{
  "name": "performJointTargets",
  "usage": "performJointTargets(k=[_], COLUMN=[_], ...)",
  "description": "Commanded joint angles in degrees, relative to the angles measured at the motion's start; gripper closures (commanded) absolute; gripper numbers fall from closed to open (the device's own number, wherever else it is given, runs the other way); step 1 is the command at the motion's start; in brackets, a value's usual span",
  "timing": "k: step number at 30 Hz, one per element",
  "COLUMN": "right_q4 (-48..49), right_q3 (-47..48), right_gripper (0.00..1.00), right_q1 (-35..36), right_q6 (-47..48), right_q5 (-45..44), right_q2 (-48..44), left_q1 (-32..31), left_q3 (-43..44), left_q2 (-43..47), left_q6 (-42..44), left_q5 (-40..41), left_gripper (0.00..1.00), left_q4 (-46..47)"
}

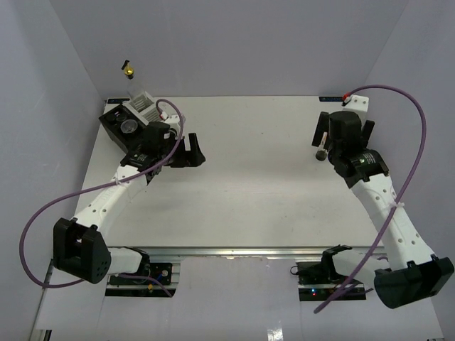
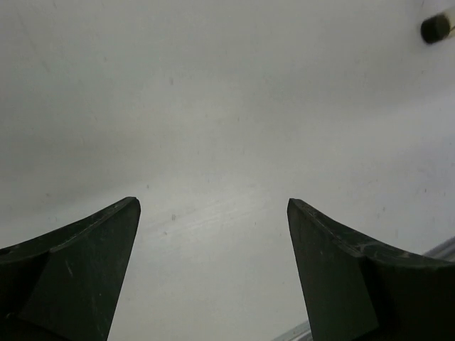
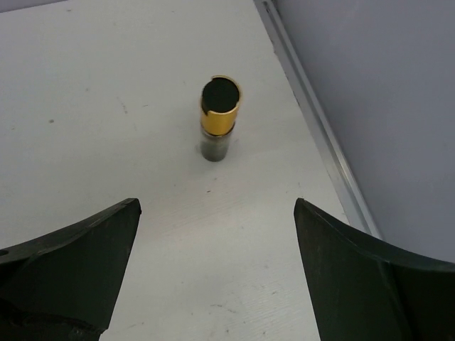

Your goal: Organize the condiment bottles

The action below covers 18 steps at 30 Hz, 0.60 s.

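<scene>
A slim bottle (image 3: pixel 218 117) with a black cap and a gold band stands upright on the white table near the right edge. My right gripper (image 3: pixel 217 202) hovers above and just short of it, open and empty. From above, that bottle (image 1: pixel 321 144) stands just left of the right gripper (image 1: pixel 345 126). A tall clear bottle with a gold pourer (image 1: pixel 129 72) and a dark-capped jar (image 1: pixel 129 127) stand in the racks at the far left. My left gripper (image 1: pixel 197 153) is just right of the racks, open over bare table (image 2: pixel 213 202), holding nothing. A distant dark cap (image 2: pixel 435 28) shows in the left wrist view.
A black rack box (image 1: pixel 112 128) and a white slotted rack box (image 1: pixel 141 106) sit at the far left corner. A metal rail (image 3: pixel 320 142) and the grey wall run close on the right of the slim bottle. Purple cables loop from both arms.
</scene>
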State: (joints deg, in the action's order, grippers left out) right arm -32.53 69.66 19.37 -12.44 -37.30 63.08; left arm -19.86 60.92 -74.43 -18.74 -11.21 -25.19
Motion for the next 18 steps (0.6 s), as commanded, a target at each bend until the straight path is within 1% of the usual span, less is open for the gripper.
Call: performJointTargets(k=[1, 4, 7, 9, 14, 18], right_q4=[0.60, 1.97, 3.58, 4.38, 8.80, 11.26], right_q3=[5.05, 5.35, 5.36, 5.61, 5.63, 7.08], right_gripper=[0.04, 0.04, 0.04, 0.03, 0.02, 0.01], right_q1=[-6.75, -9.61, -14.93, -17.32, -19.05, -20.52], right_q6=[0.96, 0.71, 0.33, 0.14, 1.90, 3.15], right_q5=[5.67, 5.75, 10.46, 12.78, 16.54, 18.06], right_q2=[4.44, 7.14, 10.26, 12.16, 16.87, 20.90], left_q1=[-0.86, -1.50, -1.73, -2.02, -2.12, -2.12], left_q3=[-2.97, -2.07, -3.68, -5.82, -6.13, -8.89], left_q2=[2.88, 2.23, 4.56, 6.03, 8.49, 11.42], left_q6=[-2.03, 0.57, 2.23, 2.00, 1.64, 1.46], left_q5=[-11.97, -8.94, -4.76, -4.87, -1.56, -1.42], left_gripper=[0.05, 0.05, 0.04, 0.04, 0.04, 0.04], left_q4=[5.99, 1.73, 0.88, 1.83, 1.40, 2.90])
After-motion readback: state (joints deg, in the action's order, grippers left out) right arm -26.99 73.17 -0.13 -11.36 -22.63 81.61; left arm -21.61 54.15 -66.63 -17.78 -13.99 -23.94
